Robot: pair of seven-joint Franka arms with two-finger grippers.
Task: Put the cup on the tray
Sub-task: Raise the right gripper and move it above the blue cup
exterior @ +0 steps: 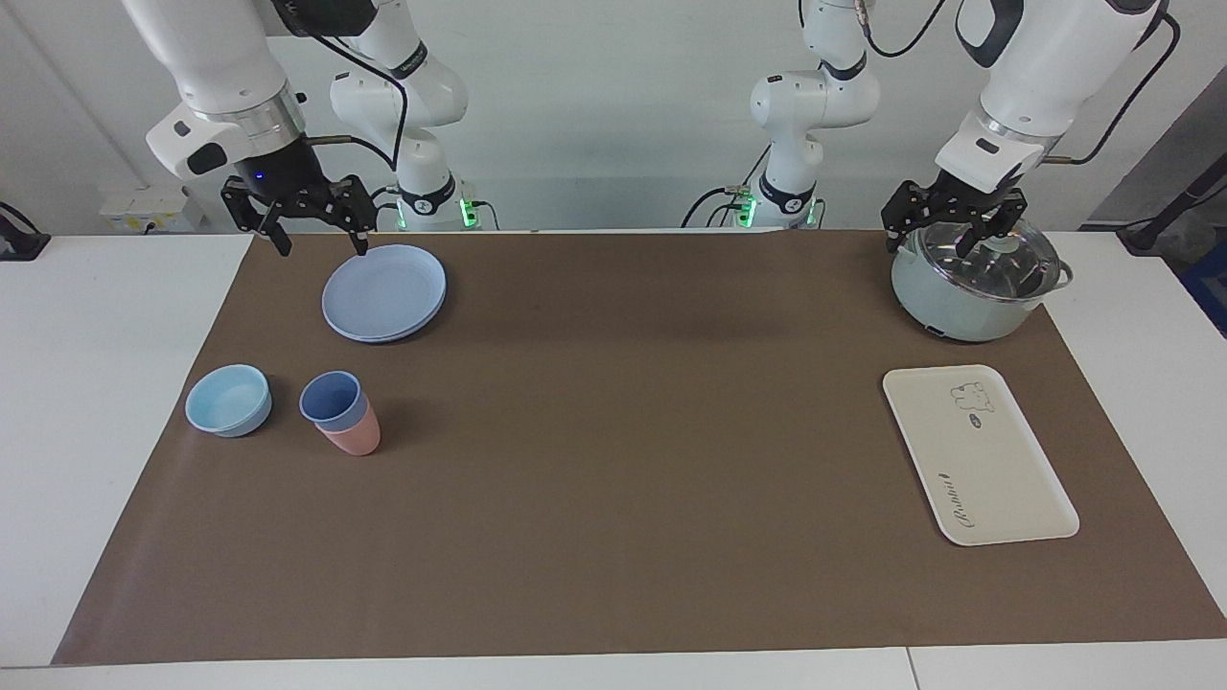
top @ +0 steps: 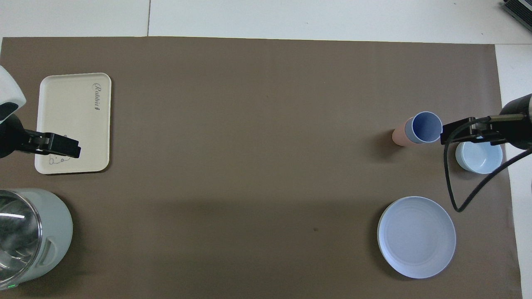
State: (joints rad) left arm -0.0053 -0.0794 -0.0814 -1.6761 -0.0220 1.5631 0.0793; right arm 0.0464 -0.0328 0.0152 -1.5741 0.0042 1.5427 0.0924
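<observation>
The periwinkle-blue cup (exterior: 331, 397) stands nested inside a salmon-pink cup (exterior: 353, 437) toward the right arm's end of the table, farther from the robots than the blue plate; it also shows in the overhead view (top: 424, 126). The cream-white tray (exterior: 978, 455) with the bear drawing lies bare toward the left arm's end and shows in the overhead view (top: 75, 120). My right gripper (exterior: 318, 241) hangs open and empty in the air near the stacked cups. My left gripper (exterior: 949, 244) hangs open and empty near the tray.
A round blue plate (exterior: 384, 291) lies near the right arm's base. A shallow light-blue bowl (exterior: 228, 400) sits beside the stacked cups. A pale green pot with a glass lid (exterior: 973, 283) stands nearer to the robots than the tray. A brown mat (exterior: 613, 431) covers the table.
</observation>
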